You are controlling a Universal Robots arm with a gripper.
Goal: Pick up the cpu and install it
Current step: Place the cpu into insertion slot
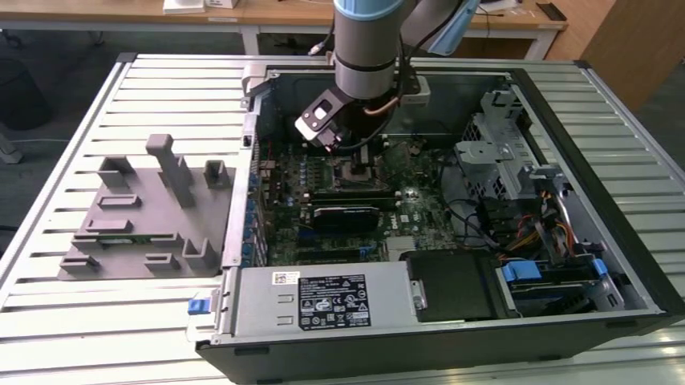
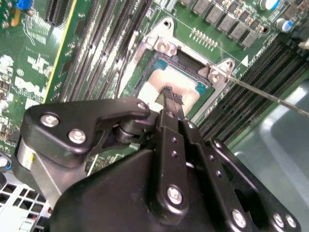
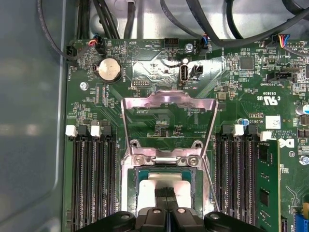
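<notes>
The cpu [image 3: 148, 187] lies flat in the motherboard socket [image 3: 127, 166], whose metal load plate [image 3: 169, 104] stands hinged up. The gripper [image 2: 172, 98] has its fingertips drawn narrow together on or just over the chip's silver top, not clasping its edges. White lettering (small print, left unread) dots the green board [image 3: 231, 92], and a black label sits on the grey power-supply box [image 1: 321, 301] in the open case [image 1: 595, 175].
</notes>
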